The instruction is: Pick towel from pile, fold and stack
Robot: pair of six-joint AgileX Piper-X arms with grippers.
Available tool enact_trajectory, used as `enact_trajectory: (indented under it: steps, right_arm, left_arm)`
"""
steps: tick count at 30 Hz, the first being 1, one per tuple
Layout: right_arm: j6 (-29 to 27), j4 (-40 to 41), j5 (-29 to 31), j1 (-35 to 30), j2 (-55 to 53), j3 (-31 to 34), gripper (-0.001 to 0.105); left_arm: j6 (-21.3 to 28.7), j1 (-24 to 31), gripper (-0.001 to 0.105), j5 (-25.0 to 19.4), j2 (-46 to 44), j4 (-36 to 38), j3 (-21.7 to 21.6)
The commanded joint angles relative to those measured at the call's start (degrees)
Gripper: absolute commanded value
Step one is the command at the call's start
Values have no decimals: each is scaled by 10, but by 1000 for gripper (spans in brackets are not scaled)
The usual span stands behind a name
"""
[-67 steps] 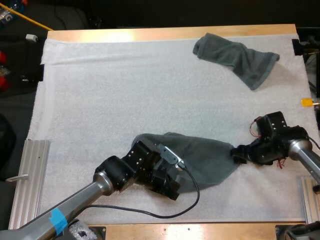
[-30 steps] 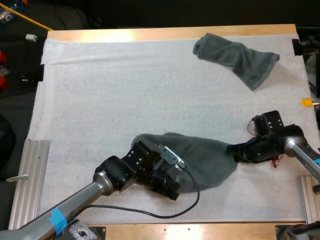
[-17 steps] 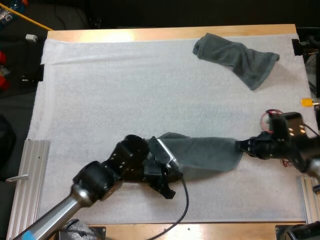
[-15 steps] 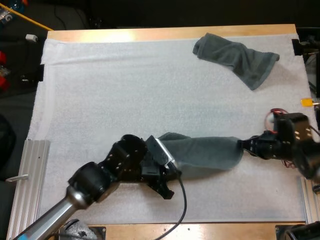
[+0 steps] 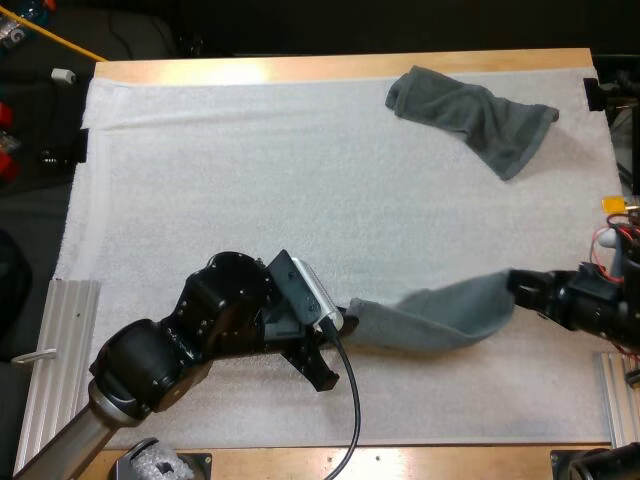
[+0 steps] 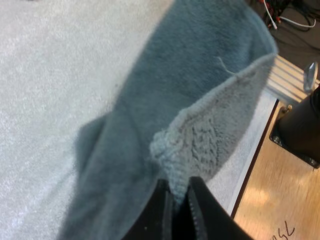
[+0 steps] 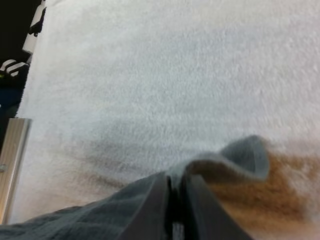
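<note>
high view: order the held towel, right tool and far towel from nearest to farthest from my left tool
From the left tool:
1. held towel: clamped in it, stretching off to the right.
2. right tool: gripping the towel's other end, near the right edge of the mat.
3. far towel: crumpled at the mat's far right corner.

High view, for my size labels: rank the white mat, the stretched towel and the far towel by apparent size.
1. white mat, clearly largest.
2-3. stretched towel and far towel look alike; the stretched one seems lifted toward the camera, so unranked.
</note>
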Motion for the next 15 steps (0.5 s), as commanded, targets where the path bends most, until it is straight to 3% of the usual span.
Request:
enact_trajectory:
  steps: [1,6,15]
  right_arm:
    - [2,38,10,0,-8,-14,0]
    - [2,110,47,0,-33,-45,0]
    - [2,128,26,0,-37,-63,0]
  left_arm:
    - [9,-3,0,-8,-7,15,-7]
    - [36,-3,0,-52,-19,54,-7]
    - [50,-3,0,-95,-20,62,-7]
